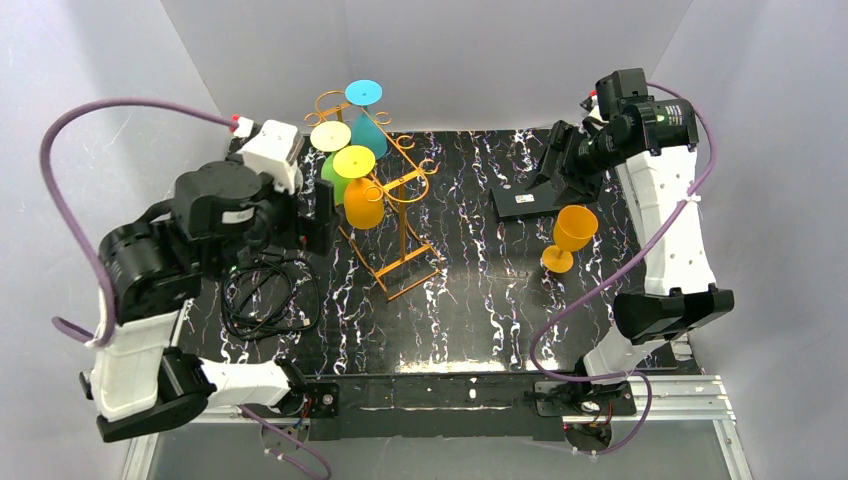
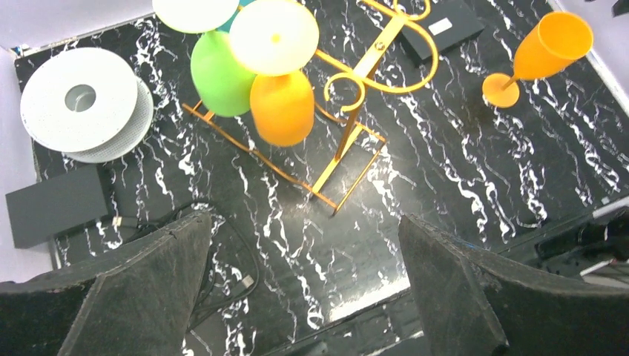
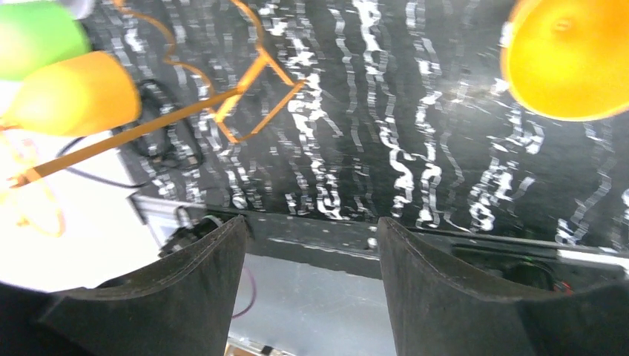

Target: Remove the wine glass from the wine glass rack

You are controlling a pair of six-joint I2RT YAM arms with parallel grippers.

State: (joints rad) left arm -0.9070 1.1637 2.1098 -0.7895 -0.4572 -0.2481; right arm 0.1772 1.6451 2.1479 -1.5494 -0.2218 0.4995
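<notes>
Glassware first: the orange plastic wine glass stands upright on its own foot on the black white-veined counter. It is well apart from the orange-gold wire wine glass rack and lies below your right claw, ahead and to that claw's right. I judge it sits there because it is already off the rack and set down. Your right claw hangs above it with jaws apart and nothing between them, which fits a let-go rather than a grip. Your left claw is spread wide and empty, high over the counter with the rack ahead of it; it looks parked out of the way. On the rack, a green glass, a second orange glass and a teal glass hang bowl-down by their feet, as the wire rails are meant to carry them.

Hard to read: the right wrist view cuts the standing glass off at the frame's corner and is washed out at the left, so you can't see its foot there. From above, the glass feet leave the rack's rear scrolls in view, but the teal glass barely shows from the left wrist.
</notes>
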